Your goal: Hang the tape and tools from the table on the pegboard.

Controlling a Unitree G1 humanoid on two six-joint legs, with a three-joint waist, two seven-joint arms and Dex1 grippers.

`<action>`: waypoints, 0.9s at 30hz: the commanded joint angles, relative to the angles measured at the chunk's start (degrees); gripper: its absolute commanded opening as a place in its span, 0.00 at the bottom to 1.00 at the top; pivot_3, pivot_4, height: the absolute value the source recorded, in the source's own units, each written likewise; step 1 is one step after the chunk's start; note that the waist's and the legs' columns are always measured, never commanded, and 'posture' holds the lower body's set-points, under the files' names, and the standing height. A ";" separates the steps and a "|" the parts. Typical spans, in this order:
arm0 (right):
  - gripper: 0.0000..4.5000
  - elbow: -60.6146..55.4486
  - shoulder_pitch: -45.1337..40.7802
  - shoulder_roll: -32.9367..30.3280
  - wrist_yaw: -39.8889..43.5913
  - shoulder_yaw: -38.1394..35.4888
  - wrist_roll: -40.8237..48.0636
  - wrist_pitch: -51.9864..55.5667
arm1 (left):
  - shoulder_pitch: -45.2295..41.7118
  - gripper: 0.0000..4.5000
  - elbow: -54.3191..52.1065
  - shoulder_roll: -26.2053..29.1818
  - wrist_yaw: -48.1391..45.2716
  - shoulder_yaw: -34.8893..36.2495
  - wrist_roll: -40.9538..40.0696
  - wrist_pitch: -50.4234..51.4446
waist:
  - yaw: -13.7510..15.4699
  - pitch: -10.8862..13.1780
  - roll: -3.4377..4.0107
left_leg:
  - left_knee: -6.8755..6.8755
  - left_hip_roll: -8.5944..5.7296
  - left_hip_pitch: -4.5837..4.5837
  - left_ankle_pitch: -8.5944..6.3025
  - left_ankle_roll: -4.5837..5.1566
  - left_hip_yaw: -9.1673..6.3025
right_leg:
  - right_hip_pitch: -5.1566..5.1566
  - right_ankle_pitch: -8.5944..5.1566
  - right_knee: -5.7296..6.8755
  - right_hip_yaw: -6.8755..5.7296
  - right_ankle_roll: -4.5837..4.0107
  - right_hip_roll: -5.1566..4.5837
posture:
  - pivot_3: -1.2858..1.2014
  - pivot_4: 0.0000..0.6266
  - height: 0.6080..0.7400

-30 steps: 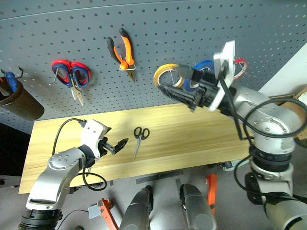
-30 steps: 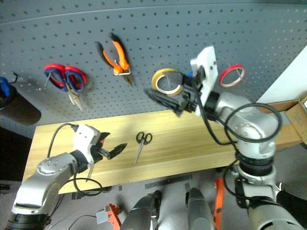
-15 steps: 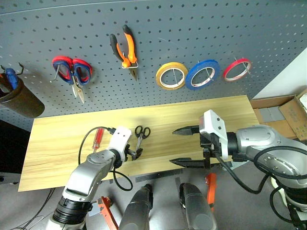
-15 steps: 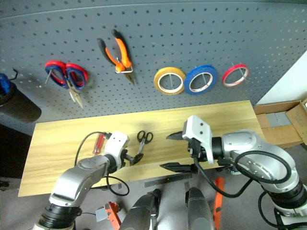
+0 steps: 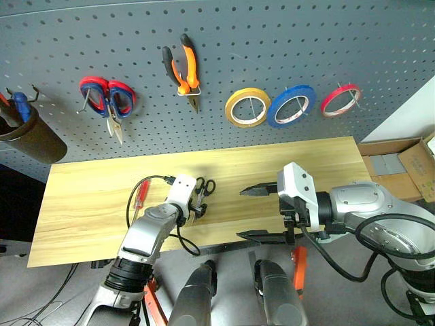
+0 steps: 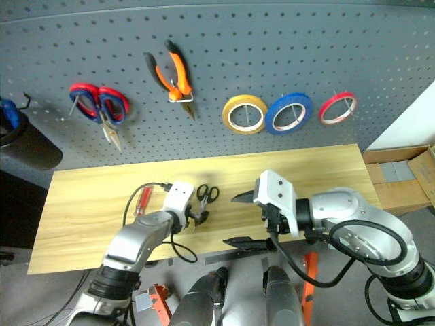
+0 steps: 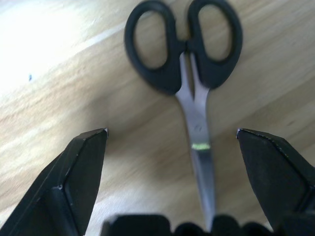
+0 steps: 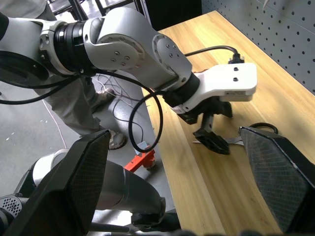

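The blue tape (image 5: 292, 105) and the orange-and-black pliers (image 5: 182, 68) hang on the grey pegboard (image 5: 272, 41). On the wooden table (image 5: 88, 217) lie the red-handled screwdriver (image 5: 141, 193) and the small black scissors (image 5: 202, 187). My left gripper (image 5: 196, 212) is open and low over the scissors' blade (image 7: 199, 142), a finger on either side, with the handles (image 7: 184, 44) just beyond. My right gripper (image 5: 243, 214) is open and empty, held near the table's front edge and pointing toward the left arm.
Red-and-blue scissors (image 5: 107, 95), a yellow roll (image 5: 248, 107) and a thin red roll (image 5: 340, 100) also hang on the board. A dark cup (image 5: 34, 139) holding a blue-handled tool is at its far left. A cardboard box (image 5: 408, 159) stands right of the table.
My right gripper came down from the blue tape on the board to the table's front edge. My left gripper moved right and down onto the scissors.
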 commanded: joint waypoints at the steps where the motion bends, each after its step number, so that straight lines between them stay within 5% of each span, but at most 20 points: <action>1: 1.00 -1.99 0.28 -0.12 0.61 -0.61 0.61 -0.83 | 0.94 1.00 1.37 -1.03 -0.71 -1.74 0.87 0.18 | 0.11 0.00 0.00 | 0.00 0.00 0.01 0.00 0.00 0.00 | 0.00 0.00 0.00 0.00 0.00 0.00 | 0.46 0.63 1.00; 6: 1.00 -0.91 -0.34 -0.25 1.37 -0.55 0.17 -1.13 | 0.73 0.88 2.56 -2.25 -0.71 -0.84 1.36 -0.59 | 0.56 0.00 0.00 | 0.03 0.00 0.01 0.00 0.00 -0.01 | 0.03 0.01 -0.01 -0.01 0.01 0.00 | 0.46 0.63 1.00; 17: 1.00 0.26 -1.25 0.57 -0.07 -0.21 -0.78 -0.34 | 2.05 0.03 4.08 -0.56 -2.23 0.61 2.53 -4.10 | 0.55 0.00 0.00 | 0.02 0.00 0.01 0.00 0.00 -0.02 | 0.03 0.02 -0.04 -0.02 0.01 -0.01 | 0.46 0.64 1.00; 27: 1.00 1.98 -2.69 1.96 -0.63 -0.97 -3.98 -5.14 | 8.03 0.02 -3.60 -0.52 -2.83 8.42 0.62 -15.84 | 0.19 0.19 -0.10 | -0.03 0.05 0.01 0.00 0.00 0.00 | 0.00 0.02 -0.10 -0.03 0.01 0.00 | 0.45 0.64 1.00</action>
